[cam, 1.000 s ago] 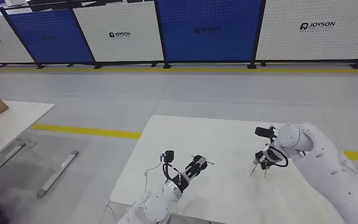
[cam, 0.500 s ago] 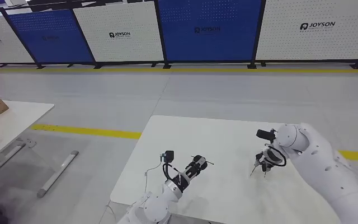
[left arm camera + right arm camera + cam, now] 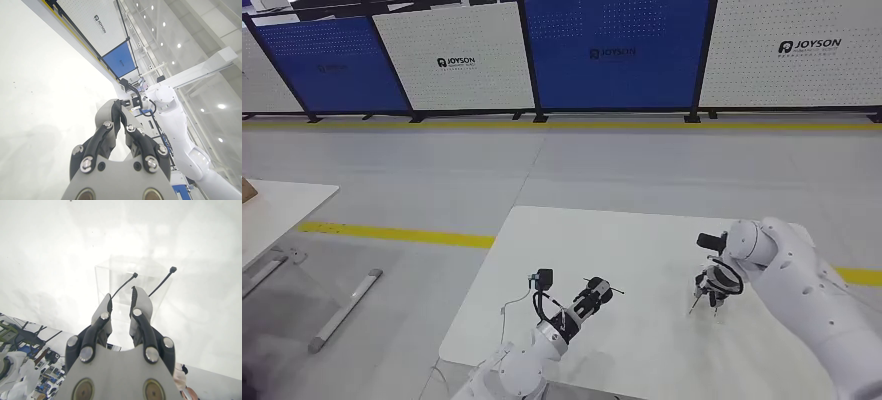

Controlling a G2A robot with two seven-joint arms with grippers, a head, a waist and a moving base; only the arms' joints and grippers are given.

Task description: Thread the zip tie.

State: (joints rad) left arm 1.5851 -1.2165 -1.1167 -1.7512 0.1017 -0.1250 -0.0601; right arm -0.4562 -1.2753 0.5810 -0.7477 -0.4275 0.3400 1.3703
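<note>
A clear plastic box (image 3: pixel 164 298) stands on the white table (image 3: pixel 642 240) with two black zip ties (image 3: pixel 123 285) (image 3: pixel 162 281) standing in it, heads up. My right gripper (image 3: pixel 121 291) hangs open just above the box, with the nearer tie beside one fingertip (image 3: pixel 108 300). In the top view the right gripper (image 3: pixel 710 292) is at the table's right side, with the ties (image 3: pixel 695 303) poking out below it. My left gripper (image 3: pixel 600 289) sits near the table's front edge, shut, and a thin black zip tie (image 3: pixel 615 290) crosses its tips. Seen from the left wrist, the left gripper (image 3: pixel 119 103) has its pads pressed together.
The table's front edge runs close under the left arm. Another white table (image 3: pixel 282 205) stands at the far left. Blue and white pegboard panels (image 3: pixel 617 55) line the back of the room.
The right arm has come down slightly over the box. The left arm has stayed where it was.
</note>
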